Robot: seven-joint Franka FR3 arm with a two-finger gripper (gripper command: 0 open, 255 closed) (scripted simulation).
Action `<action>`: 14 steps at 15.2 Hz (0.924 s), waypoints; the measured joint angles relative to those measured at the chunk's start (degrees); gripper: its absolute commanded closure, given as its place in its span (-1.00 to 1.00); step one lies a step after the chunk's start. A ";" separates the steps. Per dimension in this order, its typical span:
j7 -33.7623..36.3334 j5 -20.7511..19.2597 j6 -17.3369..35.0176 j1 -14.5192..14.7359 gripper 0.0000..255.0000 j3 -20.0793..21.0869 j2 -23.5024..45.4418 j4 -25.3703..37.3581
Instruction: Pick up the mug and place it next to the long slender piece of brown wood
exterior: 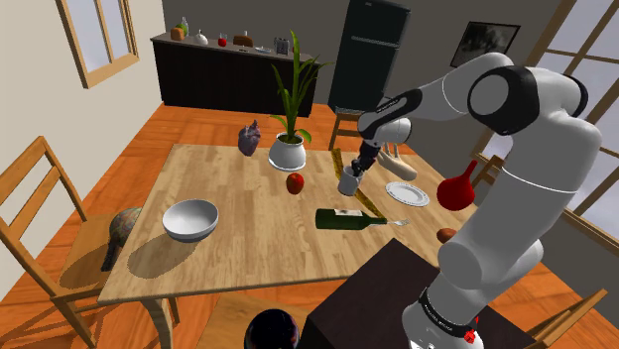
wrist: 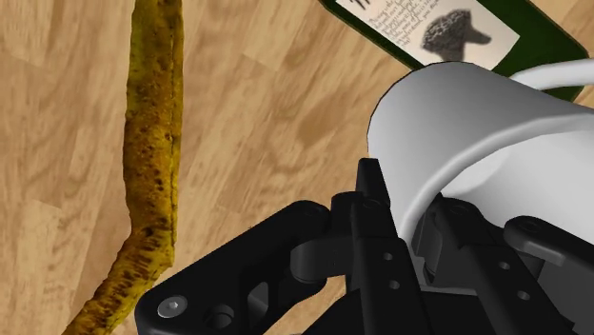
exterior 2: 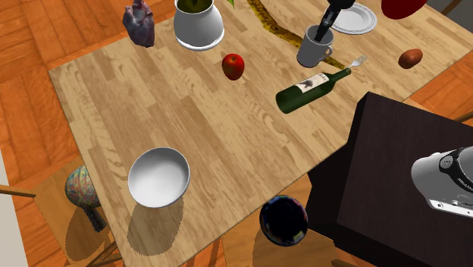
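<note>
A grey mug [exterior: 349,182] [exterior 2: 311,48] [wrist: 476,133] hangs from my gripper [exterior: 358,167] [exterior 2: 324,30] [wrist: 400,205], which is shut on its rim, one finger inside and one outside the wall. The mug is low over the wooden table [exterior: 228,183], right beside the long slender brown piece of wood [exterior: 369,203] [exterior 2: 273,23] [wrist: 152,143]. I cannot tell whether its base touches the table. In the wrist view the wood runs alongside the mug, a short gap away.
A green wine bottle [exterior: 349,218] [exterior 2: 311,87] lies just in front of the mug, with a fork [exterior 2: 358,61] by its neck. Nearby are a red apple [exterior: 296,182], a potted plant [exterior: 287,152], a white plate [exterior: 408,193] and a white bowl [exterior: 190,219].
</note>
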 measured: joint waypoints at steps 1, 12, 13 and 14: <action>-0.21 0.16 0.51 -0.04 1.00 0.01 0.44 -0.09; -2.58 2.59 7.80 -0.41 1.00 0.69 6.59 -1.43; -2.93 2.89 8.54 -0.52 1.00 0.77 7.29 -1.48; -3.07 3.10 9.13 -0.54 1.00 0.88 7.80 -1.57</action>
